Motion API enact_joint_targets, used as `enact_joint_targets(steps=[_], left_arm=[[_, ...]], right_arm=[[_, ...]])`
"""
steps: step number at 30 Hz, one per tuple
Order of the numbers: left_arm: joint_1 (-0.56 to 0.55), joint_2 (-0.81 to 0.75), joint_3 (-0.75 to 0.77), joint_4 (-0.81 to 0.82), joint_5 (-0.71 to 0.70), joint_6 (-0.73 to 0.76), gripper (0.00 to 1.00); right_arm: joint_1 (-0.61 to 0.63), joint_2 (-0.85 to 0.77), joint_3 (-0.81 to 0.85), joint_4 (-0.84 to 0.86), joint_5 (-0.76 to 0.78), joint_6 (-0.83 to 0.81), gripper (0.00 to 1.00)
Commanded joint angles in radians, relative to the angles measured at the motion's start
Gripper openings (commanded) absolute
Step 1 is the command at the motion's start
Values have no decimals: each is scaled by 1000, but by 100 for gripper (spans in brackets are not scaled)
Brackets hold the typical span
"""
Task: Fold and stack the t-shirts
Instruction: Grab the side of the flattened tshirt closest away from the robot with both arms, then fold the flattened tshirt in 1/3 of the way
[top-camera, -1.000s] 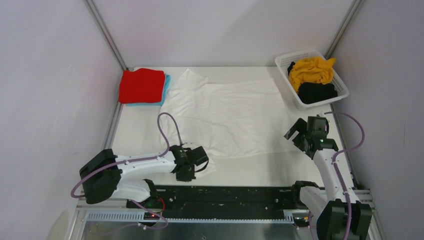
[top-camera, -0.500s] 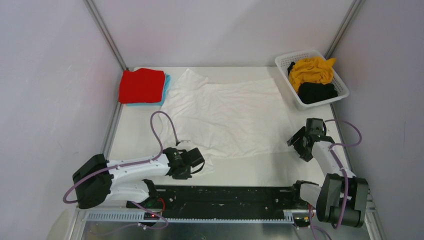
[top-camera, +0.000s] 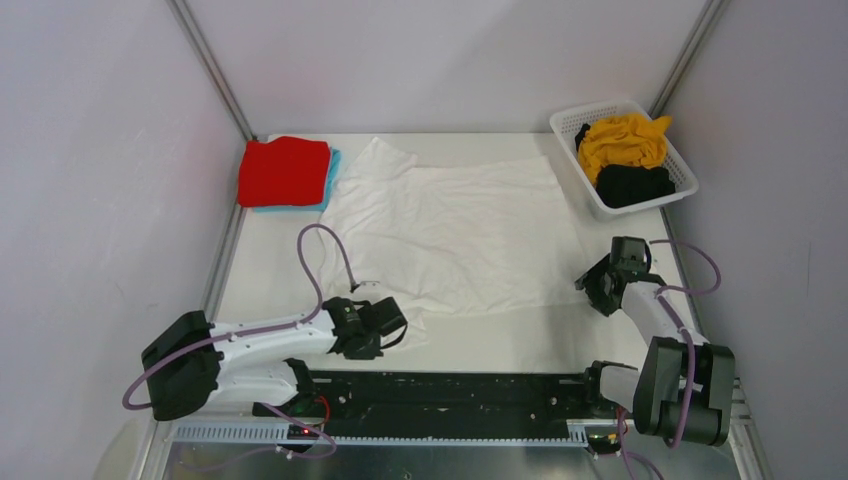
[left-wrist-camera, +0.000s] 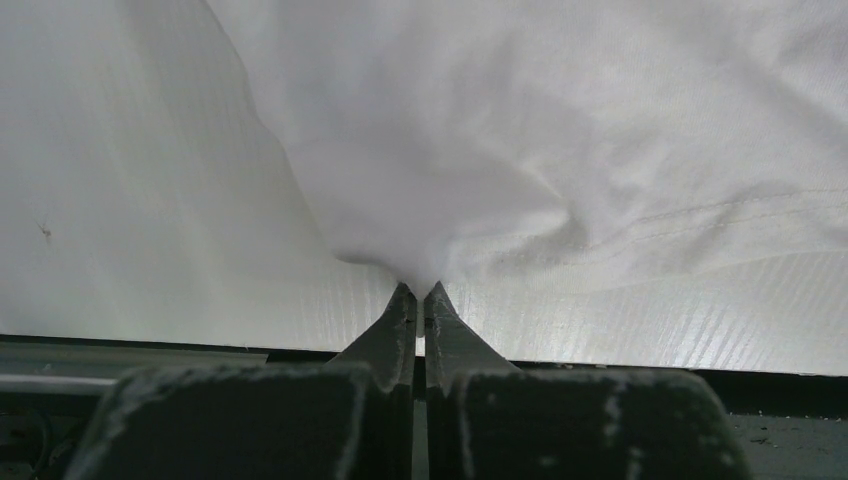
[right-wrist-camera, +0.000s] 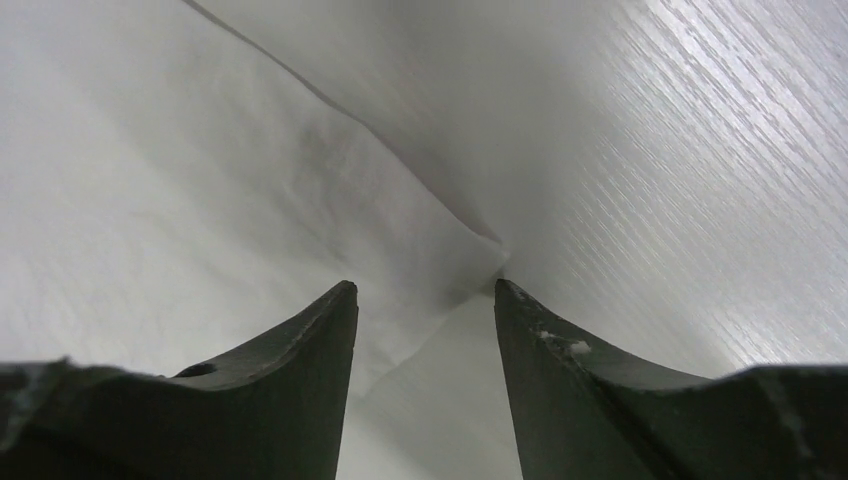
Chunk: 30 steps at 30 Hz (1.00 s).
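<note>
The white t-shirt (top-camera: 450, 230) lies spread across the middle of the table. My left gripper (top-camera: 392, 322) is shut on its near left corner; in the left wrist view (left-wrist-camera: 420, 290) the cloth (left-wrist-camera: 480, 170) bunches up out of the closed tips. My right gripper (top-camera: 592, 285) is open at the shirt's near right corner, and in the right wrist view (right-wrist-camera: 425, 290) that corner (right-wrist-camera: 440, 260) lies between the spread fingers. The folded red shirt (top-camera: 284, 170) sits on the light blue one (top-camera: 332, 172) at the back left. The mustard (top-camera: 622, 138) and black (top-camera: 634, 184) shirts lie in the basket.
The white slotted basket (top-camera: 573, 120) stands at the back right corner. Metal frame posts rise at both back corners. The black rail (top-camera: 450, 390) with the arm bases runs along the near edge. The walls close in on both sides.
The left gripper has barely moved with the shirt corner pinched. The right gripper has come down and in to the shirt's near right corner.
</note>
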Motion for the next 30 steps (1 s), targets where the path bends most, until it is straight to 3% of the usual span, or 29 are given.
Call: enact_joint_targets(steps=[1, 2, 4, 5, 7, 9, 11, 22, 26, 30], left_arm=[[-2, -25, -6, 13, -17, 4, 0], [-3, -30, -8, 12, -13, 0, 0], [-3, -38, -11, 11, -6, -4, 0], [-3, -43, -13, 12, -3, -6, 0], [-3, -65, -19, 12, 10, -5, 0], [-4, -86, -23, 10, 23, -1, 0], [-3, -111, -27, 9, 42, 8, 0], [-5, -342, -58, -126, 211, 0, 0], [-5, -473, -92, -181, 244, -41, 0], [-6, -518, -89, -167, 172, -72, 0]], right_arm=[[-3, 39, -28, 48, -6, 25, 56], [-3, 47, -28, 53, -5, 24, 54], [-3, 53, -29, 56, -8, 24, 41], [-3, 51, -29, 56, -12, 24, 25], [-3, 32, -31, 47, -20, 20, 11], [-3, -19, -31, 11, -16, 16, 4], [-3, -70, -31, -37, 10, 18, 0], [-2, -473, -65, -307, 47, 98, 0], [54, -505, -68, -343, 61, 147, 0], [96, -544, -94, -338, 83, 201, 0]])
